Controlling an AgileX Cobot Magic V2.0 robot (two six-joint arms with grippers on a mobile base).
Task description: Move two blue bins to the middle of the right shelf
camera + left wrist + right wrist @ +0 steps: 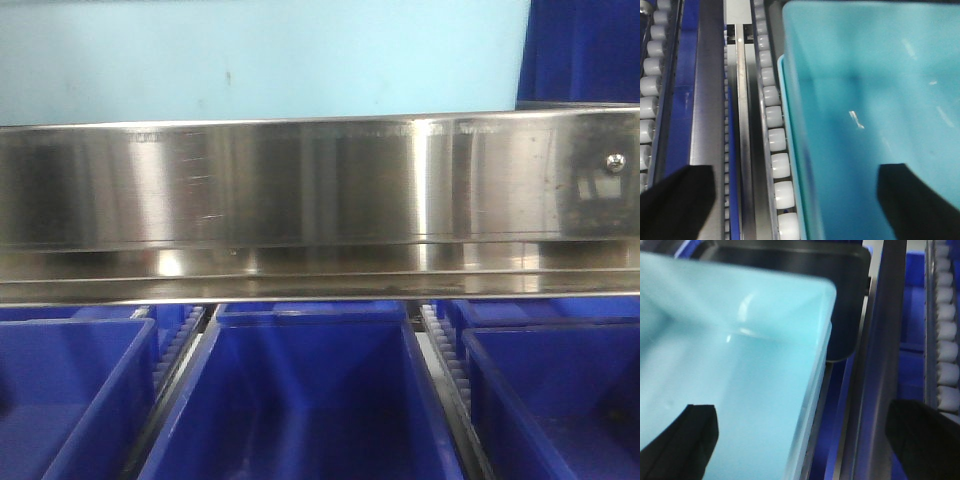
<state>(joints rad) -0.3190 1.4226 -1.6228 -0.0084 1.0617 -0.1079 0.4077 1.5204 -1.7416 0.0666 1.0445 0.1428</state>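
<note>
shelf tier [300, 180] | pale blue bin [260, 60] on it | dark blue bin [585, 50] right

Pale cyan rectangular plastic bin [260, 60]: base hidden behind the brushed stainless-steel shelf rail [300, 180], top cropped. In the wrist views its blurred walls run out of frame; whether one bin or two nested is unclear. Left gripper's black fingers [912, 200] are cut by the bottom edge.
</note>
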